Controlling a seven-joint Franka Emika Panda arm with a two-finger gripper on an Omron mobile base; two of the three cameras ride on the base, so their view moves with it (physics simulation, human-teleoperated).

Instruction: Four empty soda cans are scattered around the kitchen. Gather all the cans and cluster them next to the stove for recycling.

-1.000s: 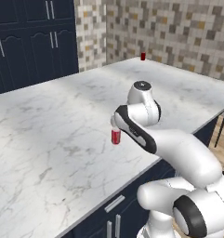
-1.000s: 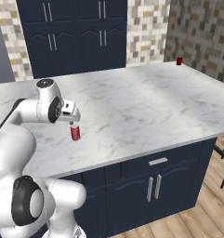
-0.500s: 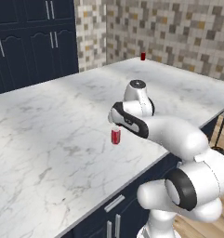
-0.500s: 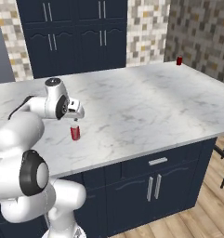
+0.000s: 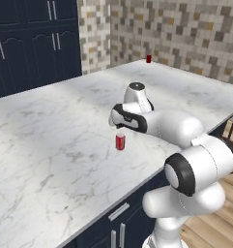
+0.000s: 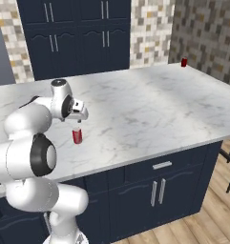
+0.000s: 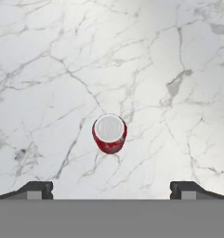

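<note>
Now the gripper [image 7: 111,189] is hanging straight above a red soda can [image 5: 120,141] that is standing upright on the white marble counter [image 5: 50,145], jaws spread as wide as they go and gripping nothing, the can's silvery top sitting centred between the two fingertips [image 7: 38,188] in the hand view. Over to the right, at the counter's far corner by the mosaic tile wall [image 5: 185,34], a second red can [image 5: 149,58] is waiting its turn. This looks like the reach-and-grasp step on one of the cans, and the next move is calling for a straight descent until the fingers are flanking the can's sides, then a close and a lift to carry it off towards the stove.
</note>
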